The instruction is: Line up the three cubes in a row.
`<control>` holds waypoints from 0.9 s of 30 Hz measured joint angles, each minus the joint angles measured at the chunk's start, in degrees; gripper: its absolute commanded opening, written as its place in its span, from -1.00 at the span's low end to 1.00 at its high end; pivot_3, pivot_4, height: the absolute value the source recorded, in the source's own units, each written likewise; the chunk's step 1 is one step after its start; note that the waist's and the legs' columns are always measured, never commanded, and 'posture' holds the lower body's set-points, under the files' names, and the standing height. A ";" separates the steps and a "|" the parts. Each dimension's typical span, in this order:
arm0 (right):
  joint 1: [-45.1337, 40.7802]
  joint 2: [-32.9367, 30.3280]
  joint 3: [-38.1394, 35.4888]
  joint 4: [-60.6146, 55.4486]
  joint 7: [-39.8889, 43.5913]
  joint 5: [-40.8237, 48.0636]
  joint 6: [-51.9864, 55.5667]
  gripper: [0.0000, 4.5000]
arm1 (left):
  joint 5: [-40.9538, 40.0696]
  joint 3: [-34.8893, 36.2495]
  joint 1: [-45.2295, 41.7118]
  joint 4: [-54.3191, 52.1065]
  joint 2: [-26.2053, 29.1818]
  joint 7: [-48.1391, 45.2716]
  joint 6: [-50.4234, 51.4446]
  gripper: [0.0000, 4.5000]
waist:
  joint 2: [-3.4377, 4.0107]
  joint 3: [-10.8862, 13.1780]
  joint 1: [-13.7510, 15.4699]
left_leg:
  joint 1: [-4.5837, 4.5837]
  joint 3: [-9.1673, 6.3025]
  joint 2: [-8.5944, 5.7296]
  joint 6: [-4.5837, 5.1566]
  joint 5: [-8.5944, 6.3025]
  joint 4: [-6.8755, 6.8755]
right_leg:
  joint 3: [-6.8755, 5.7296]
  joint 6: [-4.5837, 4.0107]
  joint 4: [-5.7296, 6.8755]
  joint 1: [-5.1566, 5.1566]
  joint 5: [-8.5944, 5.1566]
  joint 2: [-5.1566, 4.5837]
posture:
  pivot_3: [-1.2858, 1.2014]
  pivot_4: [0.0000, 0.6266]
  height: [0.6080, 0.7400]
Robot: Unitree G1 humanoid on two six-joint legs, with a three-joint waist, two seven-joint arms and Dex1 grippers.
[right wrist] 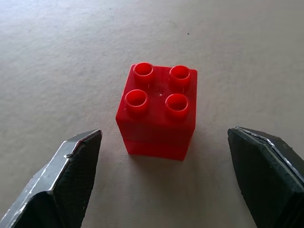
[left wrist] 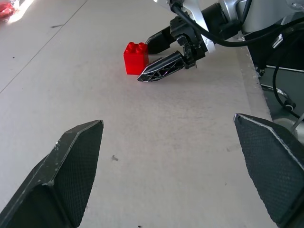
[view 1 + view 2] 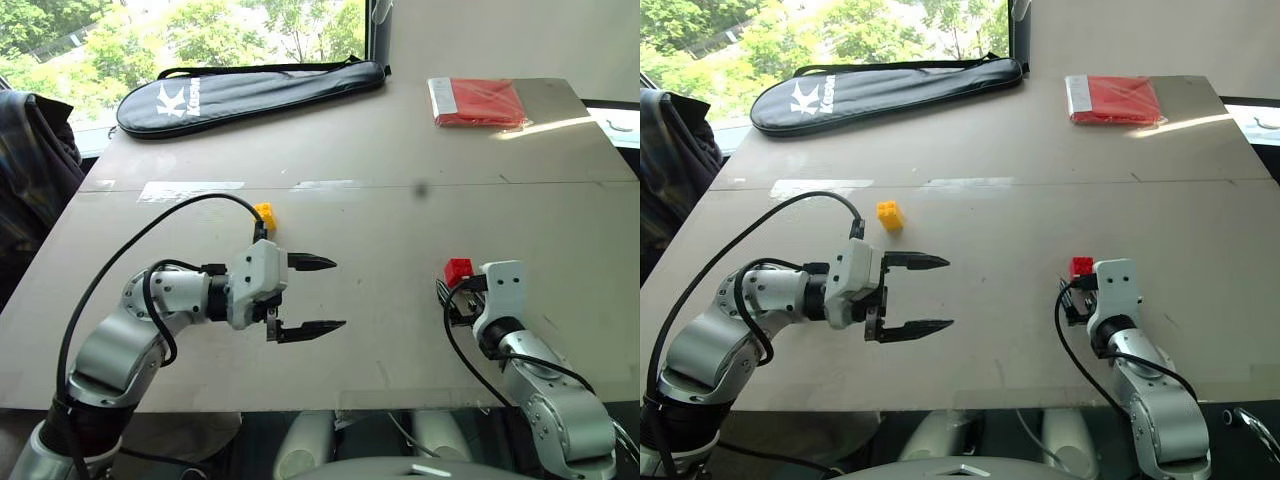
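Down flat on the bench point(image 3: 1040, 200), bumps up: the red brick point(image 1: 159, 111). Around it, the right pincer point(image 1: 164, 135), spread wide, one finger on each side and touching neither. Looks like a fair spot to start a row, with bare bench all round.

Far to the left of the red brick and a bit further back: the yellow brick point(image 3: 889, 215), also flat on the bench, alone. Too far off to count as lined up.

Also left of the red brick, well apart from it: the left pincer point(image 3: 935, 293), spread wide, holding nothing, pointing toward the red brick. Probably kept open and raised to be ready for a grab.

Far behind the red brick: a flat red packet point(image 3: 478, 102) and, off to the left, a long black bag point(image 3: 250, 90). Not part of the job.
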 measured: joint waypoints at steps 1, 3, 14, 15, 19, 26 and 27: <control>0.24 -1.93 -0.74 0.02 1.93 0.35 -0.81 0.95 | 0.00 0.39 0.86 0.05 -0.51 0.66 -0.11 1.00 | -0.03 0.01 0.00 | -0.01 -0.01 0.00 0.01 0.00 0.00 | -0.01 0.00 -0.01 0.00 0.00 0.00 | 0.03 -0.52 0.88; 0.80 -7.13 -4.49 0.08 8.14 2.71 -3.51 0.95 | 0.04 1.82 3.49 0.24 -2.84 2.90 -1.01 1.00 | -0.04 0.02 0.02 | -0.01 0.01 0.01 0.09 -0.05 0.01 | -0.01 0.01 -0.02 0.01 0.01 0.00 | 0.03 -0.52 0.88; 5.83 -20.81 -19.03 7.96 41.30 19.45 -20.18 0.95 | 4.07 9.16 17.99 -1.79 -14.98 17.98 -7.01 1.00 | -0.18 0.05 0.17 | 0.14 0.06 0.15 0.23 -0.13 0.06 | -0.01 0.01 -0.07 0.21 0.03 0.04 | 0.03 -0.52 0.88; 5.69 -20.81 -20.55 9.62 45.00 21.58 -22.55 0.95 | 6.45 9.44 20.63 -1.74 -16.85 20.71 -8.46 1.00 | -0.20 0.05 0.18 | 0.17 0.07 0.15 0.24 -0.14 0.06 | 0.00 0.03 -0.09 0.23 0.04 0.04 | 0.03 -0.52 0.88; 5.30 -21.82 -22.24 13.65 54.20 25.32 -28.50 0.95 | 10.19 11.87 27.35 -1.28 -21.14 25.58 -12.57 1.00 | -0.32 0.09 0.45 | 0.13 0.04 0.18 0.24 -0.14 0.06 | -0.05 0.02 -0.12 0.24 0.05 0.03 | 0.03 -0.52 0.88; 4.86 -19.24 -23.36 24.58 72.84 32.38 -40.08 0.95 | 10.28 24.07 32.50 10.16 -20.08 23.51 -24.51 1.00 | -0.44 0.08 1.25 | 0.15 0.02 0.23 0.24 -0.14 0.08 | -0.13 -0.03 -0.19 0.28 0.08 0.01 | 0.03 -0.52 0.88; 4.83 -19.25 -23.41 25.28 73.71 32.51 -40.71 0.95 | 10.13 24.73 32.56 10.83 -19.70 22.98 -25.28 1.00 | -0.46 0.07 1.32 | 0.14 0.04 0.23 0.24 -0.15 0.09 | -0.13 -0.03 -0.19 0.29 0.09 -0.01 | 0.03 -0.52 0.88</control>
